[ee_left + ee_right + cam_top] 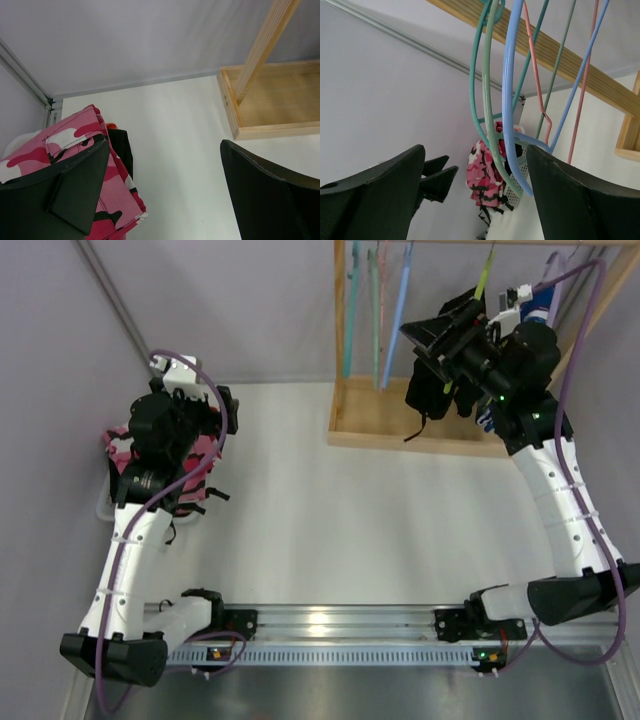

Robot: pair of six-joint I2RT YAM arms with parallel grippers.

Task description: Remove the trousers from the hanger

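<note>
My left gripper (165,175) gapes empty over pink-red camouflage cloth trousers (75,135); right gripper (475,160), slightly less open and empty, beside hanging plain black cloth trousers (428,390): I'd pinch fabric, pull down slowly.

Trousers (203,462) left, rack (372,432) rear right

We saw the camouflage trousers (80,122) in pink and red with black and white patches. The hanging trousers (432,390) were plain black, and a patterned garment (533,306) behind them showed blue and white. The hangers were teal (472,95), sage green (487,105), light blue (507,100) and pink (534,75). The wooden rack (400,432) was pale tan, the tabletop (330,530) white, the cable (205,375) purple.
</note>
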